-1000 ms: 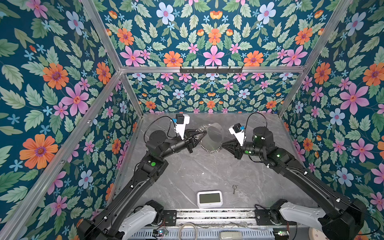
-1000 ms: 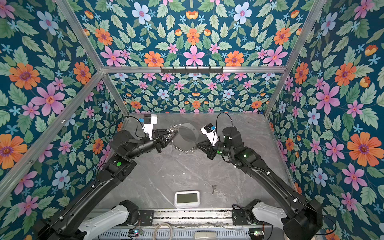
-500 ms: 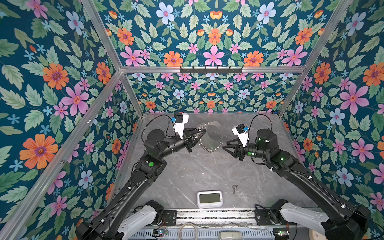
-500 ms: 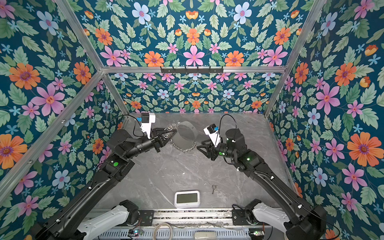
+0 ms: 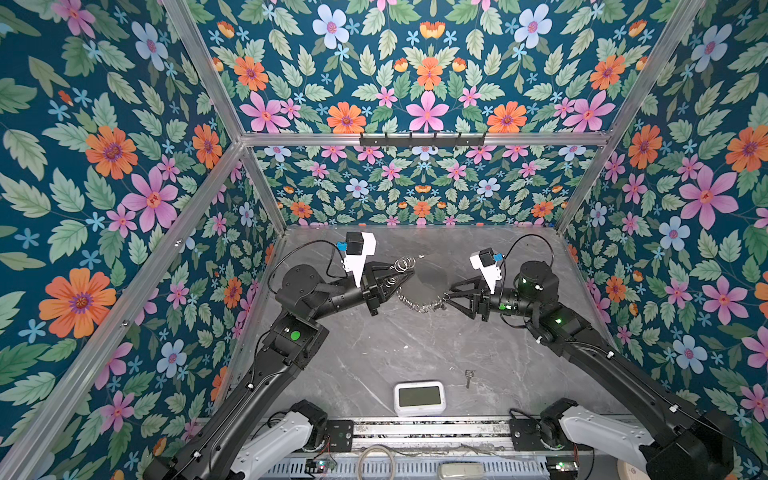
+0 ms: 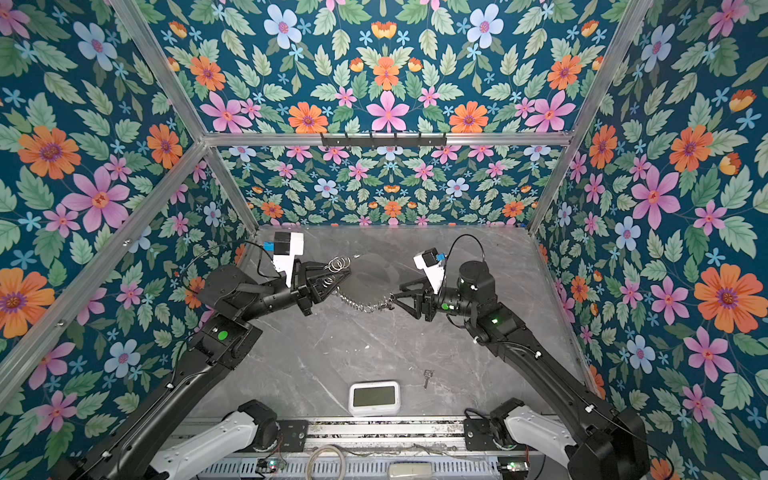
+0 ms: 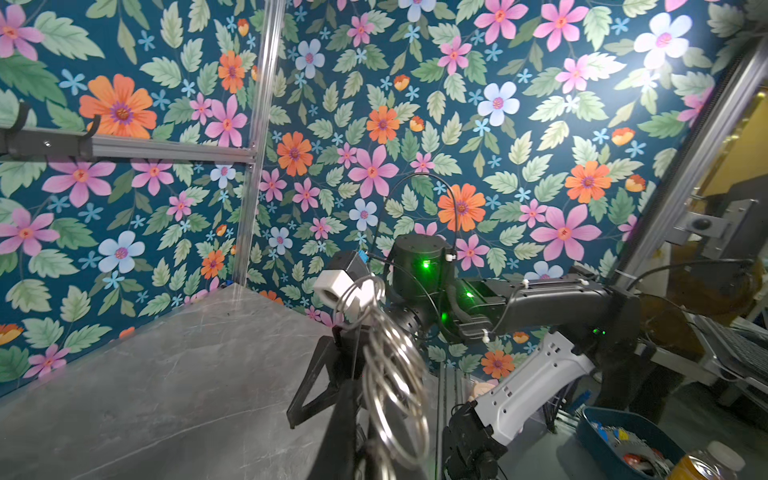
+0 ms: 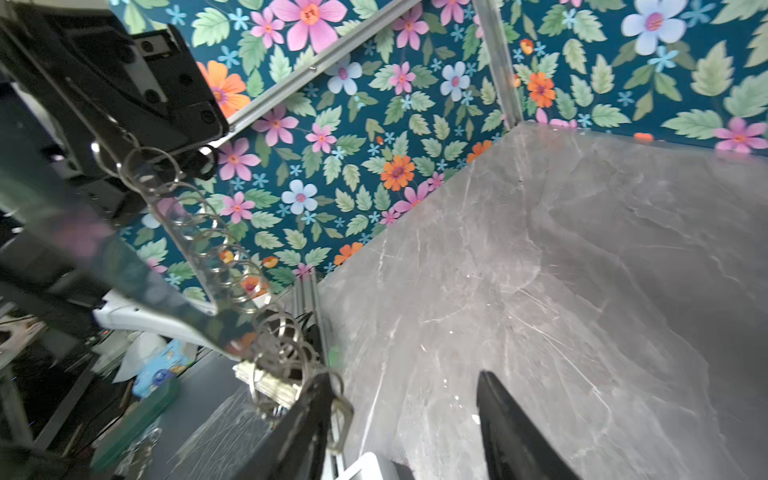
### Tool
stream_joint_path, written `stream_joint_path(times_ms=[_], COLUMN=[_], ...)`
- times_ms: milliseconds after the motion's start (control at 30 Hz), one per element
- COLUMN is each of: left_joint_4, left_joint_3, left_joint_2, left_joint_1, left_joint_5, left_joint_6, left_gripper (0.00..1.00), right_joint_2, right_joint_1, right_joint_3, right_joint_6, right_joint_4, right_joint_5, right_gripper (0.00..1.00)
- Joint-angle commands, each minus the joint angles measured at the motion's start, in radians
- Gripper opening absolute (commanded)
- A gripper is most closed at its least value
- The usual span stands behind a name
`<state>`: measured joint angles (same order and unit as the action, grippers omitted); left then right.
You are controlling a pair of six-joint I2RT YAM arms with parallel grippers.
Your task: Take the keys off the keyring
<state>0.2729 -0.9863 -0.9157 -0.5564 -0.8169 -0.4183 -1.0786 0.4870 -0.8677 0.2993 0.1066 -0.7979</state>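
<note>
Since a second ago the right gripper (image 5: 451,294) has gone from pinched shut at the end of the ring chain (image 5: 419,305) to jaws standing apart. The right wrist view shows a clear gap between its fingers (image 8: 505,428). It has also backed off slightly towards its own side. Judgement: a release after a pull, or a re-grip; nothing is clamped in it now.

Keyring (image 5: 430,276): held up over the rear middle of the table (image 5: 374,357), between the two grippers. It is a flat translucent grey plate, and the ring chain of many small silver loops sags along its lower edge. The last loops touch or nearly touch one right finger. A small metal piece hangs there, key or ring, cannot tell.

Left gripper (image 5: 405,277): closed tight on the plate's end at its own side, a few loops bunched at its tips. Position about as before.

One key (image 5: 469,377) lies loose on the table, just beside the white clock (image 5: 419,398) and well apart from the keyring. Judgement: one key is off; the other is not yet confirmed off.
</note>
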Motion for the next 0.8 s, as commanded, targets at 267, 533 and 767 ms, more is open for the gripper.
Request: stream_joint_path(times_ms=[267,533,767], left_joint_4=[0.122,0.101,-0.112], left_joint_3=[0.000,-0.009,-0.070], left_joint_2=[0.009,0.002,0.030], left_joint_1=[0.004,0.013,0.016], left_joint_5=[-0.032,-0.007,0.106], left_joint_6=[-0.021,-0.006,0.110], left_gripper=[0.00,0.00,0.00], right_joint_2=[0.007,0.034,0.169], right_joint_1=[-0.001,-0.002,-0.005], right_joint_3=[-0.008,0.010,-0.018], right_joint_6=[0.112,0.138,-0.002], right_joint_4=[0.155,0.163,-0.094], right_joint_5=[-0.229,-0.241,-0.123], right_gripper=[0.54,0.42,0.42])
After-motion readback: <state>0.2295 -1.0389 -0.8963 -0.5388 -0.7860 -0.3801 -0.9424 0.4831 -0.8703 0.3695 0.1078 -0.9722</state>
